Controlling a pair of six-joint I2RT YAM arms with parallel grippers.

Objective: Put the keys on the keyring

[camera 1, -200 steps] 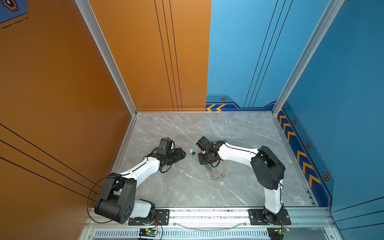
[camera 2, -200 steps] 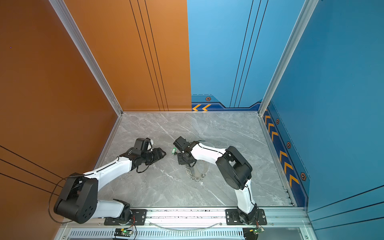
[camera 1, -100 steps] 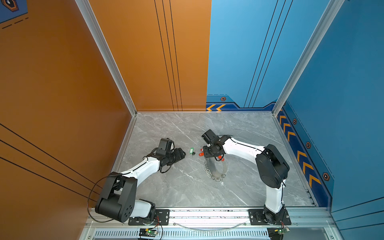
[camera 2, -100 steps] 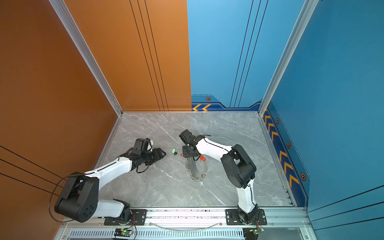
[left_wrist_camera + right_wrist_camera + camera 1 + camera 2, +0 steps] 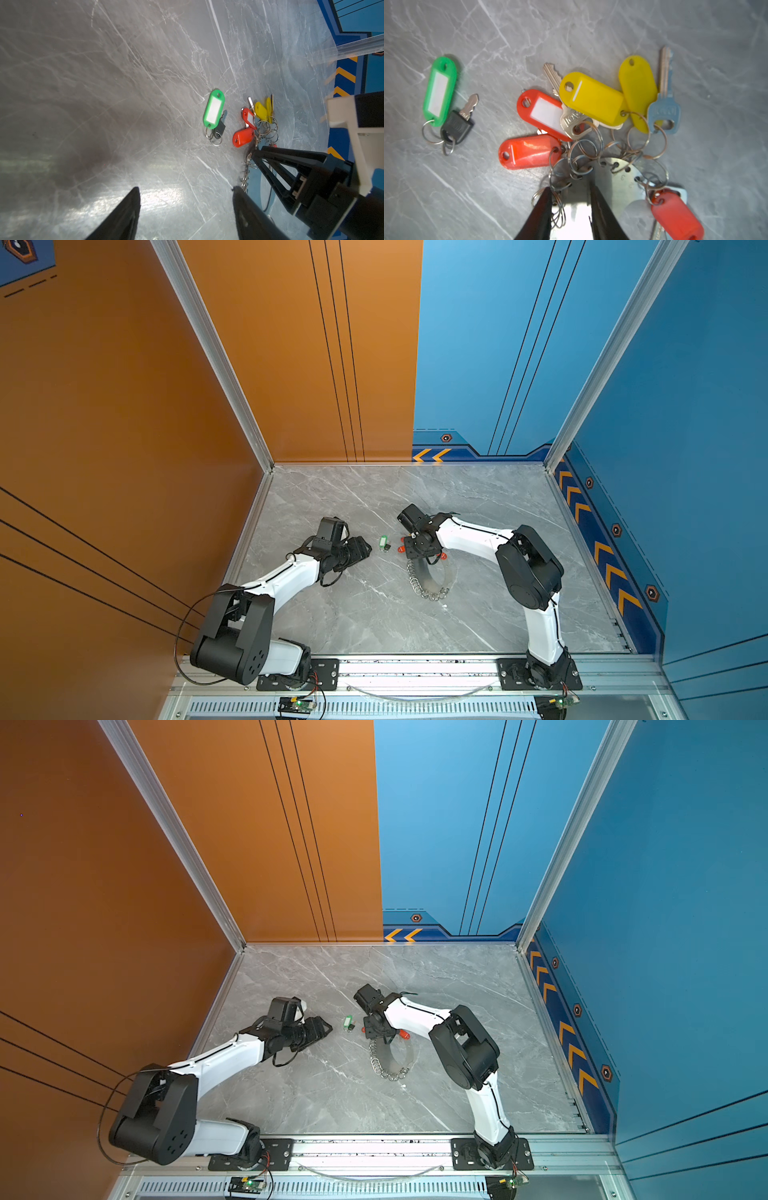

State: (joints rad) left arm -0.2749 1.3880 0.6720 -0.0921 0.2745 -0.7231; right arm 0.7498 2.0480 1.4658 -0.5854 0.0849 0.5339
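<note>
Green key [image 5: 439, 91] lies just beside the keyring [image 5: 613, 181], not yet threaded. Your right gripper [image 5: 570, 187] straddles its ringed edge, likely steadying it, though the hold is unclear. Your left gripper [image 5: 185, 189] stands open near it.

Open: counter [image 5: 353, 622], bare marble along the far edge and across the near middle; free passage.
Isolated: green-tagged key [image 5: 214, 111] with a clear gap all round, lying between the left gripper [image 5: 185, 188], jaws wide and empty, and the heap.
Heap: red- and yellow-tagged keys [image 5: 591, 99] touching one another, rings tangled into the keyring [image 5: 414, 578].
Over it: right gripper [image 5: 571, 199], jaws astride the keyring plate, possibly touching it.
Flanks: left arm [image 5: 286, 576] and right arm [image 5: 469, 537] block the sides.
</note>
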